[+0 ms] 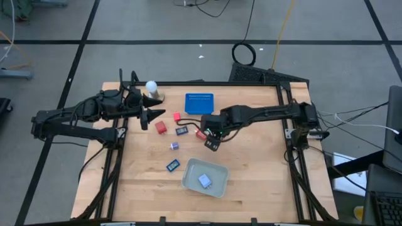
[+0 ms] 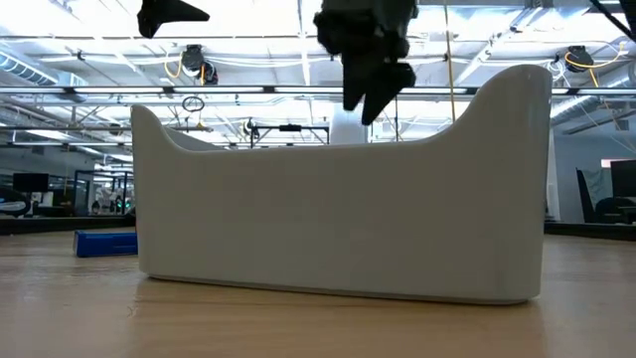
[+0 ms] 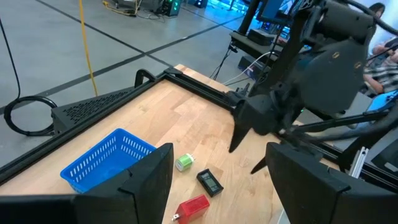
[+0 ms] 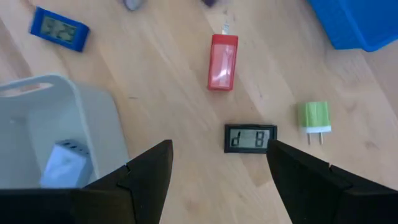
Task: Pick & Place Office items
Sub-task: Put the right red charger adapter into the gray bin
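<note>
We see the right gripper (image 1: 211, 142) hovering over mid-table, fingers (image 4: 147, 180) spread apart with nothing between them; below it in the right wrist view lie a black clock (image 4: 250, 137), a green plug (image 4: 315, 118) and a red block (image 4: 222, 62), all flat on the wood and apart from one another; a blue clock (image 4: 59, 28) sits farther off past the tray; the grey tray (image 1: 190, 181) stands near the table's front, right of centre, and holds one pale bluish plug (image 4: 64, 164); in the high view the blue clock (image 1: 173, 165) lies just left of the tray, a small purple piece (image 1: 174, 145) a bit farther back, and a red cube (image 1: 161, 127) and a smaller red piece (image 1: 176, 116) lie nearer the left arm.

The left gripper (image 1: 152, 115) hangs over the far left part of the table, fingers (image 3: 146, 180) apart and empty; its wrist view looks past them to the blue basket (image 3: 106, 158), which stands at the far middle of the table; a white ball (image 1: 151, 86) on its stand sits at the far edge just behind the left gripper; the low view is mostly filled by the tray wall (image 2: 338, 219), with the right gripper (image 2: 378, 89) dark above it.
</note>
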`<move>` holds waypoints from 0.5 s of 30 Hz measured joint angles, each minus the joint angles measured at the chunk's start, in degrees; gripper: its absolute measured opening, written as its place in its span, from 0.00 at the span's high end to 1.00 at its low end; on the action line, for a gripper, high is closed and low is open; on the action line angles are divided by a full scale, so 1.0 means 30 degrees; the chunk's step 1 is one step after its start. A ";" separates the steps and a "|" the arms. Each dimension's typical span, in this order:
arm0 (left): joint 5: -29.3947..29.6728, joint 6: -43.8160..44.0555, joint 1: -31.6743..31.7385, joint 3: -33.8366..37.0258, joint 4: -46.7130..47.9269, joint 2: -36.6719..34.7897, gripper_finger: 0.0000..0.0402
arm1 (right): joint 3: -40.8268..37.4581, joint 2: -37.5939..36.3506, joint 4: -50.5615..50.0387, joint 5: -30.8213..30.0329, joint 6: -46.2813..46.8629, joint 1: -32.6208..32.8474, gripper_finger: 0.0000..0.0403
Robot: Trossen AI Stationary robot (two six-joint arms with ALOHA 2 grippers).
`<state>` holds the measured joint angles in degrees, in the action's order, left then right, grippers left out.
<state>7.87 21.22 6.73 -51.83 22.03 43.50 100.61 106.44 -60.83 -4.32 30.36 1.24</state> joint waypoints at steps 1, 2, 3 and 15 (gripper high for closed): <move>0.0003 -0.0004 0.0004 0.0000 -0.0003 -0.0006 0.36 | 0.0184 0.0335 -0.0059 0.0000 -0.0003 -0.0120 0.38; 0.0003 0.0003 0.0004 0.0000 -0.0003 -0.0006 0.36 | 0.0373 0.0660 -0.0036 0.0022 -0.0003 -0.0230 0.38; 0.0003 0.0003 -0.0002 0.0000 -0.0003 -0.0006 0.36 | 0.0511 0.0913 -0.0038 0.0021 -0.0002 -0.0345 0.38; 0.0003 0.0000 0.0000 0.0000 -0.0003 -0.0006 0.36 | 0.1481 0.2934 -0.0214 0.0702 0.0611 -0.1684 0.38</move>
<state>7.88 21.23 6.73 -51.83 22.02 43.48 105.06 115.24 -61.47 -2.21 32.19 -3.82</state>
